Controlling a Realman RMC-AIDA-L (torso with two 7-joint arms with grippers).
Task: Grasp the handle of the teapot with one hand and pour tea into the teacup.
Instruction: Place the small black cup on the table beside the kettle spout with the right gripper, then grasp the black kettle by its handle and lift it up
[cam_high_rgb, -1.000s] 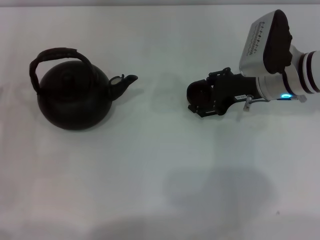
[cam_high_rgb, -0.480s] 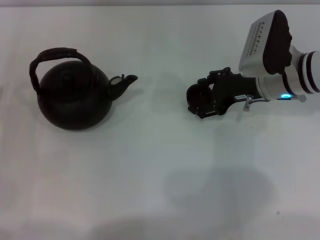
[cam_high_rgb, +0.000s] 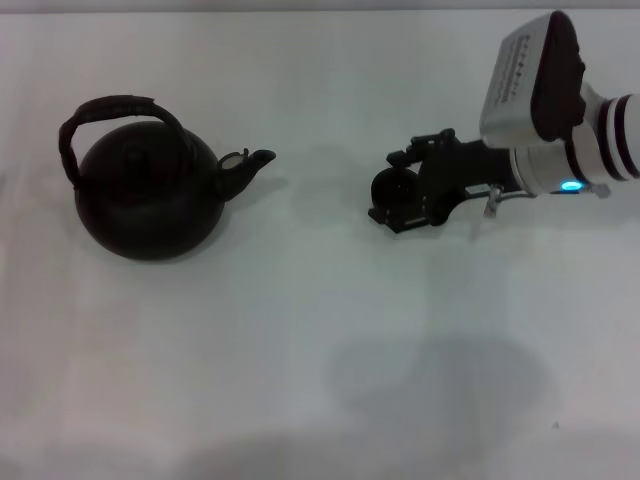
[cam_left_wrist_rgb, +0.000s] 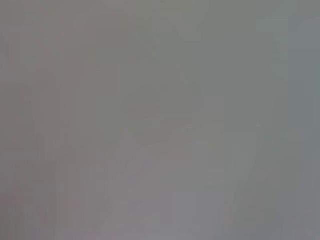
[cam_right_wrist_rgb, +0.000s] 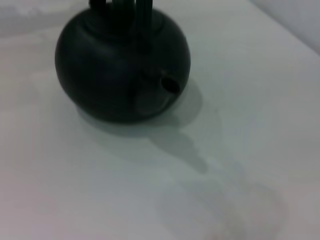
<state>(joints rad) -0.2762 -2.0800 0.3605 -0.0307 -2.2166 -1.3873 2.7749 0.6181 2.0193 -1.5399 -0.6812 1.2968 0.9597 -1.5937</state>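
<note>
My right gripper (cam_high_rgb: 392, 203) is open around the teacup (cam_high_rgb: 395, 188), well right of the teapot (cam_high_rgb: 150, 195), whose spout (cam_high_rgb: 250, 165) points toward the teacup.

Right gripper (cam_high_rgb: 400, 200) with teacup (cam_high_rgb: 392, 188) was shifted slightly toward far table edge and slightly toward teapot (cam_high_rgb: 150, 195). Right arm (cam_high_rgb: 560, 120) was raised a little in head view.

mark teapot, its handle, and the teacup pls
teapot (cam_high_rgb: 148, 205): head view, on the round body.
handle (cam_high_rgb: 122, 103): head view, top of the arch.
teacup (cam_high_rgb: 393, 188): head view, dark round side, at the right gripper (cam_high_rgb: 400, 192).
</note>
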